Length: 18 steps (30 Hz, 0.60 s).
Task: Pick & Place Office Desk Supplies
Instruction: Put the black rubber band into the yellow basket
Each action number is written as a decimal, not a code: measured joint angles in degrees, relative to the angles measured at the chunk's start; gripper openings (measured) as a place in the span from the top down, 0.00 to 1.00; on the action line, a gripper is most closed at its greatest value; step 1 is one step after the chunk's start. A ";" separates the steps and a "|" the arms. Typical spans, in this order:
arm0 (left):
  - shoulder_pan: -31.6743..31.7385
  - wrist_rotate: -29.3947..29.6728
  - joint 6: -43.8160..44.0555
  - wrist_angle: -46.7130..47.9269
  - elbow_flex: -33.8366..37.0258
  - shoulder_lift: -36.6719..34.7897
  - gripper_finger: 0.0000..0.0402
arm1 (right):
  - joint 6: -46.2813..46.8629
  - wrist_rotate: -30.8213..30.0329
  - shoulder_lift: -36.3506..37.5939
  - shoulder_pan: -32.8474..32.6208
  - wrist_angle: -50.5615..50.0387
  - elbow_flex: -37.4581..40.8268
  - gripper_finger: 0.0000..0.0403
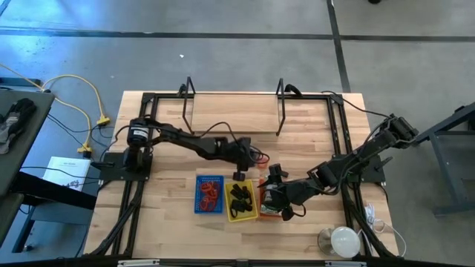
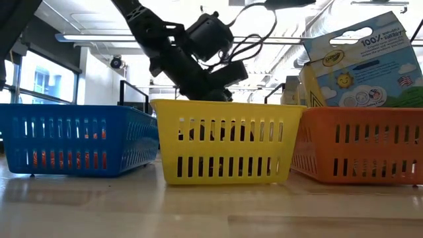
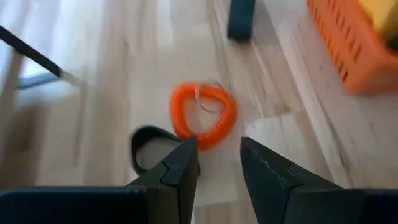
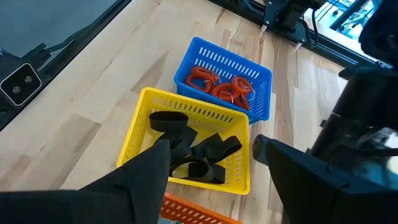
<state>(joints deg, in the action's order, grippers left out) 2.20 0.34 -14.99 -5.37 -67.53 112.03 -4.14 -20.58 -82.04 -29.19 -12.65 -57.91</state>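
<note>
- The left hand (image 3: 214, 171) hovers over the table (image 1: 171, 119) behind the trays, fingers parted and empty, aimed at a red coil loop (image 3: 203, 115) lying flat, with a black loop (image 3: 149, 144) touching it.
- To grip well, it should probably straddle only the coil's near rim, clear of the black one, then close.
- More red loops sit in the blue tray (image 4: 258, 74), so that is the likely drop; black straps (image 4: 193, 146) fill the yellow tray (image 4: 146, 102).
- The right hand (image 4: 211, 165) waits open and empty above the orange tray's edge.
</note>
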 joint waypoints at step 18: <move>0.52 4.27 -0.72 5.39 -3.82 2.28 0.71 | -0.04 -0.02 0.00 0.00 -0.02 0.00 0.37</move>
<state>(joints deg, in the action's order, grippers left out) 2.72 4.60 -15.71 0.02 -71.35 114.31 -4.18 -20.60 -82.04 -29.19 -12.67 -57.91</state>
